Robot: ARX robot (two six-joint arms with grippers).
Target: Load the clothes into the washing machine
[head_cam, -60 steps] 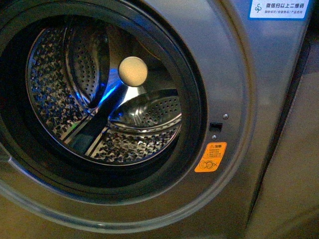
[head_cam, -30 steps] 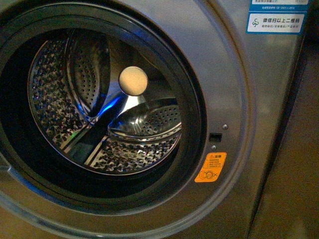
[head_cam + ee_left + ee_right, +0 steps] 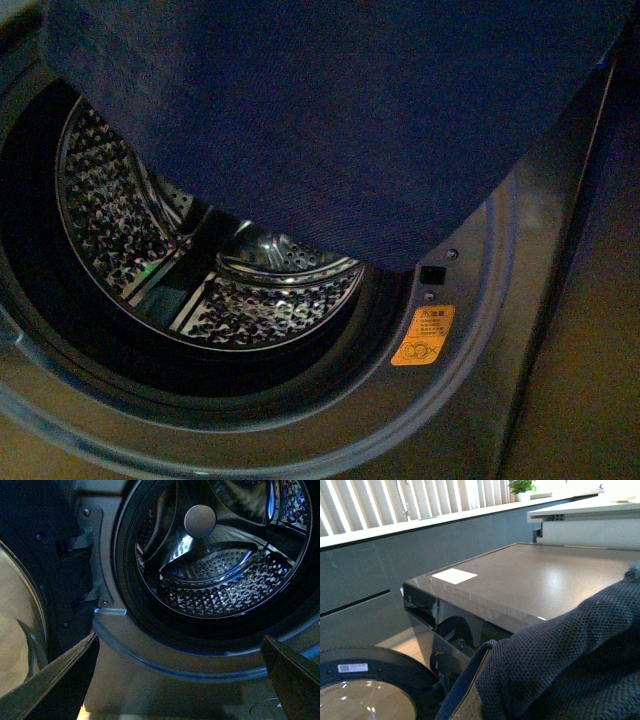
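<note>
The clothes (image 3: 320, 110) hang as a dark navy sheet across the top of the front view. They are in front of the upper half of the washing machine (image 3: 480, 400) opening and outside the drum (image 3: 260, 300), whose perforated steel floor shows below the lower hem. In the right wrist view the same knit cloth fills the lower right corner. It is raised above the machine's flat grey top (image 3: 535, 580), which carries a small white label (image 3: 454, 576). The right gripper is buried under the cloth, so I cannot tell how its jaws stand.

The left gripper (image 3: 179, 640) is low in front of the opening and aimed into the drum. Its two dark fingers (image 3: 60, 680) are spread wide with nothing between them. The cream hub (image 3: 200, 521) shows at the back of the drum, and the open door (image 3: 35, 555) stands beside the opening.

Half a second ago the front view showed the whole opening, the hub and a printed label at the upper right. The cloth has since come in from above and covers both. The orange sticker (image 3: 422, 335) sits at about the same place in the front view.
</note>
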